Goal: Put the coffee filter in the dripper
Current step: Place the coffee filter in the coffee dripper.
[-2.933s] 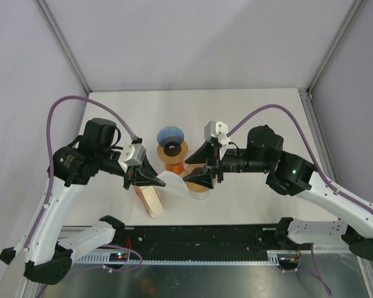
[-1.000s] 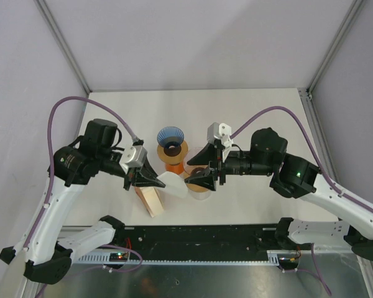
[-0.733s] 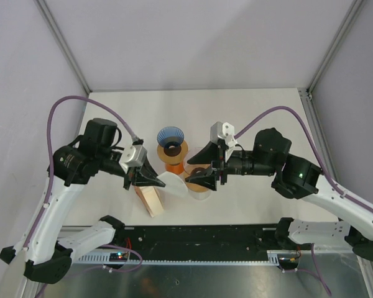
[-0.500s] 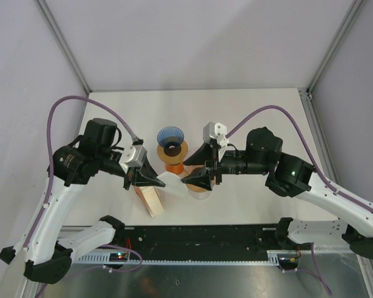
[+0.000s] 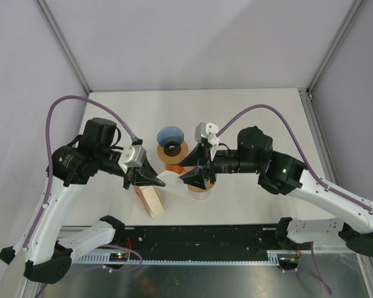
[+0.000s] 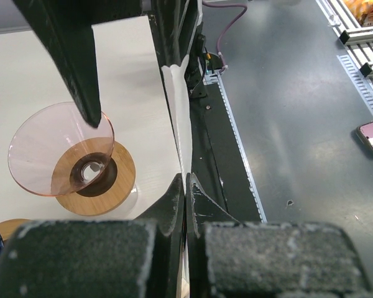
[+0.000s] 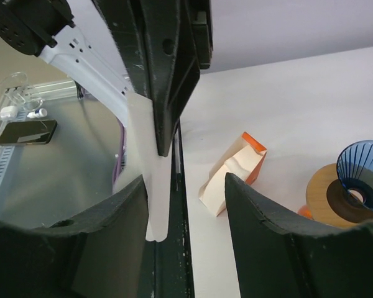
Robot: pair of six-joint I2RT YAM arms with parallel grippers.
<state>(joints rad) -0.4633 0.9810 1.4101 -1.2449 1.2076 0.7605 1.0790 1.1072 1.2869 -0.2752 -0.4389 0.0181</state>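
Note:
My left gripper (image 5: 156, 182) is shut on a white paper coffee filter (image 6: 179, 118) and holds it edge-on above the table. My right gripper (image 5: 185, 171) is open, its jaws either side of the filter's free end (image 7: 150, 186), and the filter lies close to its left finger (image 7: 112, 230). A clear pink dripper (image 6: 50, 149) on a round wooden base (image 6: 105, 186) stands just below, largely hidden under the right gripper in the top view (image 5: 200, 190). A blue dripper (image 5: 170, 138) sits on an orange stand (image 5: 174, 162) behind.
An open orange filter box (image 5: 150, 200) lies on the table under the left gripper; it also shows in the right wrist view (image 7: 233, 174). The black table rail (image 5: 193, 239) runs along the near edge. Purple cables arc over both arms.
My right gripper has moved left toward the left gripper and now straddles the filter. The left arm has held still with the filter.

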